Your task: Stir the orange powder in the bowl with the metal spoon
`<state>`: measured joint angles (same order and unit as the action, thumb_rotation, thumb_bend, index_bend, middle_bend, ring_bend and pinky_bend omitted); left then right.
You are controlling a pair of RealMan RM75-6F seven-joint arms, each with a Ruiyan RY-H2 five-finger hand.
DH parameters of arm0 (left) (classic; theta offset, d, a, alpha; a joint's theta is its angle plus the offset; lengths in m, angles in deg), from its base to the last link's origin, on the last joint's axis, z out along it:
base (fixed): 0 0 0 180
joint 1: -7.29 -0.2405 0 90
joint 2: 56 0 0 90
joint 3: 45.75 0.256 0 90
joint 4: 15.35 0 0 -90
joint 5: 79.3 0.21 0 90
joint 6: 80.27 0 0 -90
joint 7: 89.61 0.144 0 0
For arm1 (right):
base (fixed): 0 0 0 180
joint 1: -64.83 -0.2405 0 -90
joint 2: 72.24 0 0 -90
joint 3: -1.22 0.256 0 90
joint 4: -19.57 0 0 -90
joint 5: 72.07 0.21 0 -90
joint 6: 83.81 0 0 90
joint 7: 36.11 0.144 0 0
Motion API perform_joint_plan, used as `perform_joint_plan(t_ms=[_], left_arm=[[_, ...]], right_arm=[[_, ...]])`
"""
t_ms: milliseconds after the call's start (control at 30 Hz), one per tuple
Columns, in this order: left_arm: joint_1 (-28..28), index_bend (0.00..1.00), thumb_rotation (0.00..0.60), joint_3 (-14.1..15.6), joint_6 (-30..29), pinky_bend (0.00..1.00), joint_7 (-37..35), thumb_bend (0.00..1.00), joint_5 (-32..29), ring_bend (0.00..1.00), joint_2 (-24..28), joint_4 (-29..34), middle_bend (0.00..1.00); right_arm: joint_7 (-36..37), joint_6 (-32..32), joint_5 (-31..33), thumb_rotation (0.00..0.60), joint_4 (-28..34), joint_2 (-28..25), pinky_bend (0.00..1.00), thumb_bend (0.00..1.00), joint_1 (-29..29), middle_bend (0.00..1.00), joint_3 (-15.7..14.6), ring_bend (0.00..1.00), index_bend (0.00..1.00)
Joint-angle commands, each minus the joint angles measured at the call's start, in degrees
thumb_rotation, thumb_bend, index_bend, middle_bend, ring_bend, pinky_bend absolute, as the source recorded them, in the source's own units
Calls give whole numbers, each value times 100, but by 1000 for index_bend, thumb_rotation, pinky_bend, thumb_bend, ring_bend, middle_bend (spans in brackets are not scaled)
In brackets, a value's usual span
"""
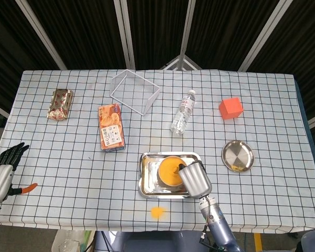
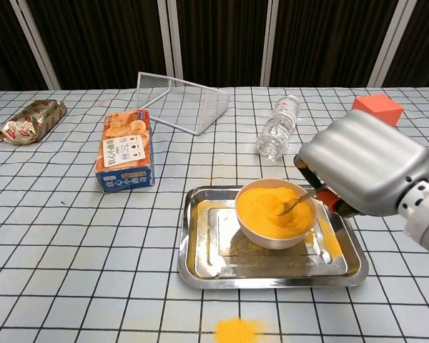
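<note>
- Our right hand [image 2: 365, 174] sits low over the near right part of the table, its broad silver back turned up toward the cameras.
- Its fingers curl under, out of sight, and grip the metal spoon [image 2: 294, 203] by the handle.
- From the head view, our right forearm rises from the table's near edge, with the wrist angled up and to the left.
- Our left hand [image 1: 2, 170] rests at the far left edge, away from the right one, its dark fingers [image 1: 11, 152] spread apart and holding nothing.
</note>
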<state>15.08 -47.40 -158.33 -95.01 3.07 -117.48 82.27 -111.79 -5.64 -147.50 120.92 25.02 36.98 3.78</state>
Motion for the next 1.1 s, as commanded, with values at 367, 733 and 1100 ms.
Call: perform_joint_plan(t_ms=[367, 733, 1100], left_arm=[[-4, 0, 600, 2, -7, 0, 21, 9, 1, 0, -5, 6, 0], [-2, 0, 600, 5, 4, 0, 17, 10, -3, 0, -5, 2, 0], [3, 0, 600, 3, 22, 0, 7, 9, -16, 0, -5, -4, 0]], right_arm=[[151, 122, -193, 600, 327, -238, 821, 921, 48, 817, 19, 782, 1000], [555, -6, -336, 600, 6, -6, 821, 921, -45, 817, 132, 782, 1000], [731, -104, -340, 600, -514, 290, 821, 921, -118, 817, 239, 782, 1000]])
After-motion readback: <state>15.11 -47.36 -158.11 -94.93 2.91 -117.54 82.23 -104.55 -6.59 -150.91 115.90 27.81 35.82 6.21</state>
